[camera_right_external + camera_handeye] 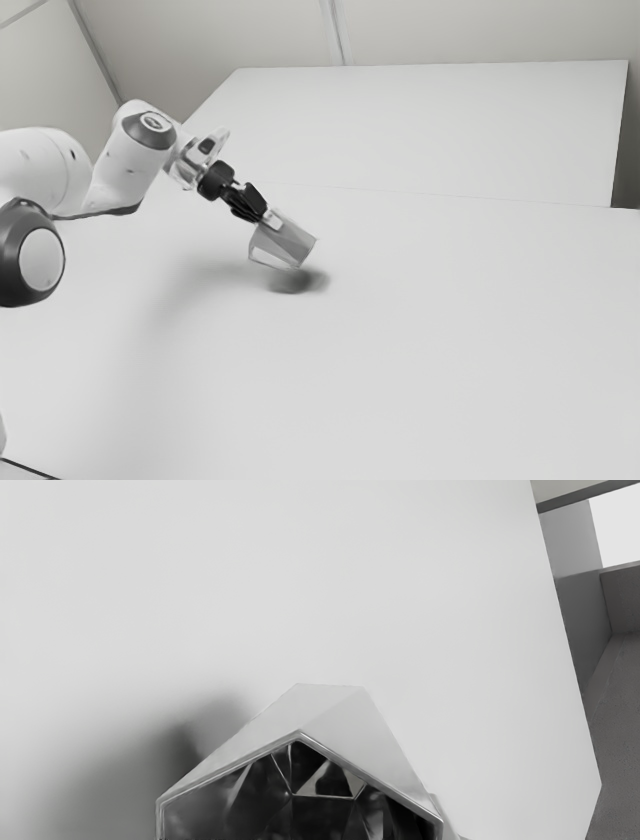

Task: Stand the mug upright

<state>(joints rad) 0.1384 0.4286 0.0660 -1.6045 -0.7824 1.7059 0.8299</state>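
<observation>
The mug [287, 240] hangs tilted just above the worktop [450, 340], its shadow [298, 281] lying apart beneath it, and its mouth faces our wrist camera. Our hand [270, 218] has it pinched near one end, presumably so we can swing the base under before lowering. Our arm [138, 165] reaches in slanted from the exterior view's left, which probably gives that tilt; letting go now could topple it
</observation>
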